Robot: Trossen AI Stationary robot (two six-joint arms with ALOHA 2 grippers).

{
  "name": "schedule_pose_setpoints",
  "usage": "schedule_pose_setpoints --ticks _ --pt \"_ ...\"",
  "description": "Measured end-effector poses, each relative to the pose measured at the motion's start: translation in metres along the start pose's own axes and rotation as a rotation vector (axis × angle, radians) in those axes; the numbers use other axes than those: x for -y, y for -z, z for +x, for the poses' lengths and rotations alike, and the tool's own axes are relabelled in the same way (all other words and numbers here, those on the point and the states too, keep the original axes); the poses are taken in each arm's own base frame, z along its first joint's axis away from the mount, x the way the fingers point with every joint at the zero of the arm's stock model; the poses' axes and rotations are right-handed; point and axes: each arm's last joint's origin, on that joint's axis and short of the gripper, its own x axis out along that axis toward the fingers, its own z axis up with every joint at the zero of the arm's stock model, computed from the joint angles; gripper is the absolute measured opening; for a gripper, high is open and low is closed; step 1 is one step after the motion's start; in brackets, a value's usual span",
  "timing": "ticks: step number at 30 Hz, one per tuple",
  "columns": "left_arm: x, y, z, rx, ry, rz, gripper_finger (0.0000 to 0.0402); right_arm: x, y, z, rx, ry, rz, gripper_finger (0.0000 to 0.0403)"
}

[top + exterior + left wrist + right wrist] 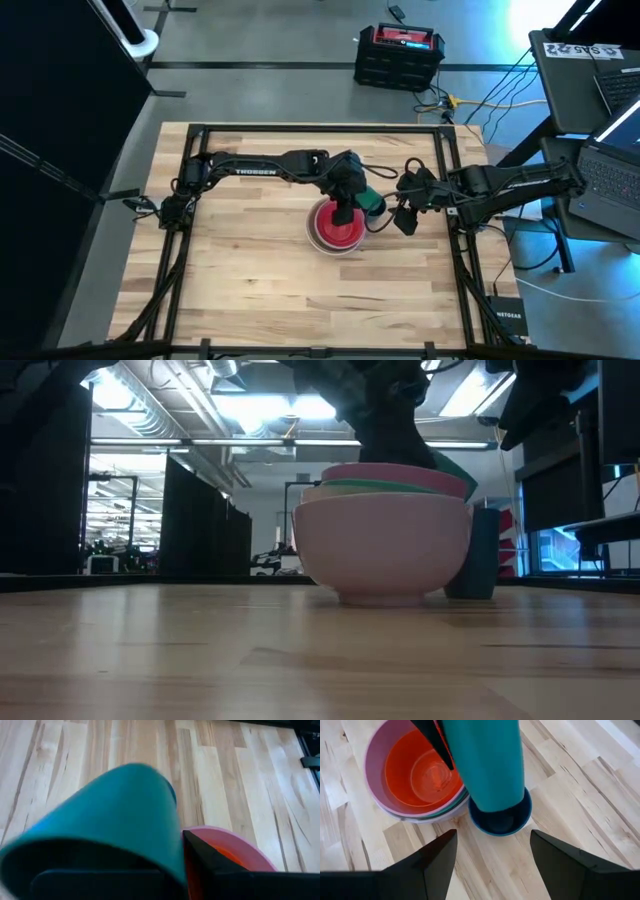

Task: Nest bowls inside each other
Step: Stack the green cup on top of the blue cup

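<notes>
The left gripper [352, 205] sits over the table's [250, 290] middle, clenched on a tilted teal-green cup [110, 820]; in the right wrist view the cup hangs slanted over the dark blue cup's mouth. The bowls [334, 227] stand nested in one stack just below it: red-orange bowl [422, 772] innermost, pink [372, 767] around it, green [390, 486] and pale bowls outside. A dark blue cup [501, 817] stands touching the stack's side. The right gripper [492, 852] hovers near it, fingers spread, holding nothing
</notes>
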Motion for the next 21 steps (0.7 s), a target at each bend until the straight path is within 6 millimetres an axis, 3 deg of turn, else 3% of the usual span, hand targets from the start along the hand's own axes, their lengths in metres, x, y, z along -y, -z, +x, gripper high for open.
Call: schedule_pose_setpoints --ticks 9,21 --pt "-0.0010 0.0006 -0.0003 -0.006 -0.001 -0.003 0.0076 0.0000 0.0000 0.0000 0.001 0.002 0.000 0.0237" --pt "-0.0052 -0.0026 -0.0013 0.028 -0.009 -0.017 0.0081 0.0002 -0.0001 0.0000 0.002 0.003 0.000 0.0237"
